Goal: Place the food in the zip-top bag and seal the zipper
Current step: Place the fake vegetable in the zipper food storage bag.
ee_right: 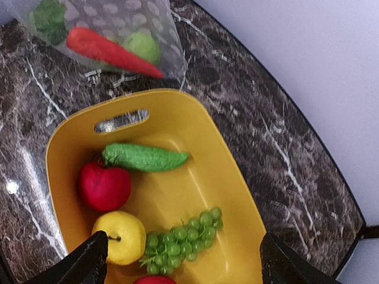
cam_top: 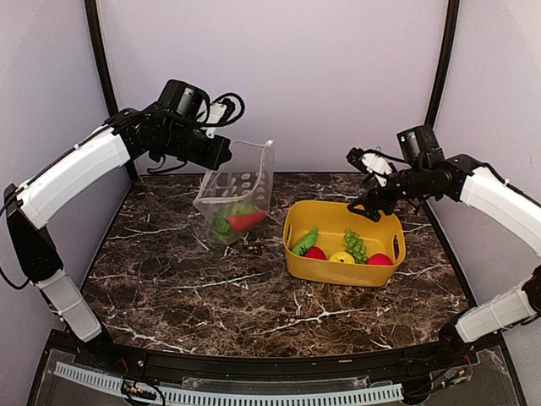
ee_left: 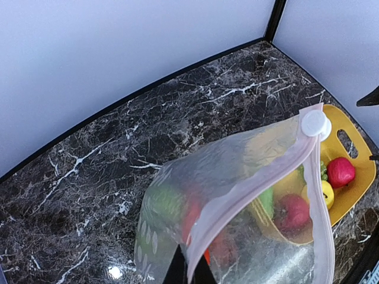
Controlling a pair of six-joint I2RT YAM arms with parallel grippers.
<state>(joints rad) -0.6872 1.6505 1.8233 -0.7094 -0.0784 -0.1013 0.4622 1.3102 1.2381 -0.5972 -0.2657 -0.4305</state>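
Note:
My left gripper (cam_top: pixel 221 157) is shut on the rim of the zip-top bag (cam_top: pixel 237 194) and holds it up, mouth open; its fingertips (ee_left: pixel 189 273) pinch the pinkish zipper strip (ee_left: pixel 254 201), with the white slider tab (ee_left: pixel 314 123) at the far end. Inside the bag lie an orange carrot (cam_top: pixel 246 221), leafy greens (ee_right: pixel 48 16) and a green fruit (ee_right: pixel 142 46). My right gripper (cam_top: pixel 365 205) is open and empty above the yellow basket (cam_top: pixel 297 258). The basket holds a cucumber (ee_right: pixel 144 157), a red ball (ee_right: pixel 105 186), a yellow apple and a grape bunch (ee_right: pixel 183 239).
Another red ball (cam_top: pixel 379 260) lies at the basket's right end. The dark marble table (cam_top: pixel 211 292) is walled by white panels at the back and sides. The basket stands right of the bag, close to it.

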